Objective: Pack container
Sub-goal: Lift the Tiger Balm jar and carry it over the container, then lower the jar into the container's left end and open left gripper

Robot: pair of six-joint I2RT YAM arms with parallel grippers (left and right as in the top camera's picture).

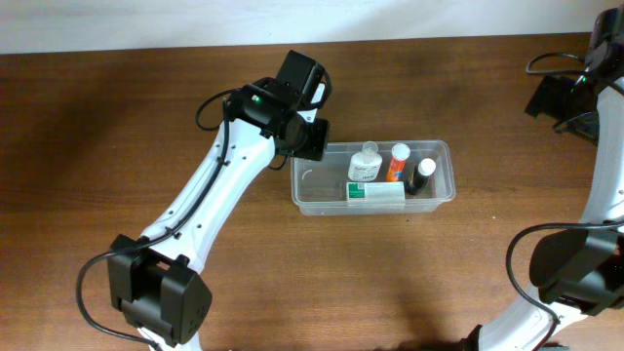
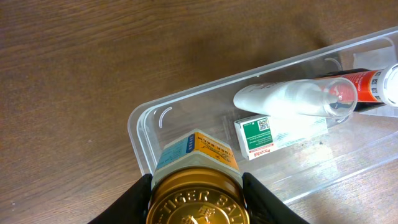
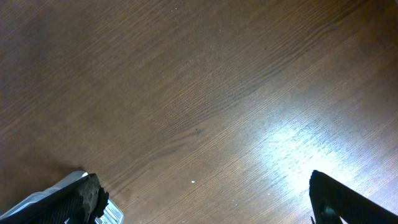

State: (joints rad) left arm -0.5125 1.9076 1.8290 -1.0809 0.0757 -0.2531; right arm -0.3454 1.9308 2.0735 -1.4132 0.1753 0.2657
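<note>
The container (image 1: 310, 203) is a clear rectangular tub at the table's middle; its left end is bare inside. In the left wrist view, my left gripper (image 2: 196, 186) is shut on a jar with a gold embossed lid (image 2: 196, 199) and a blue and orange label. It hangs over the container's left end (image 2: 134, 124). Inside lie a white bottle (image 2: 292, 99), a green and white box (image 2: 273, 134) and a red-labelled tube (image 2: 367, 84). From overhead the left gripper (image 1: 310, 136) hides the jar. My right gripper (image 3: 205, 199) is open over bare wood.
A white-capped black bottle (image 1: 422, 175) stands at the container's right end, beside the orange one (image 1: 398, 161). The right arm (image 1: 604, 205) runs along the table's right edge, far from the container. Brown wooden tabletop (image 1: 117, 117) surrounds everything.
</note>
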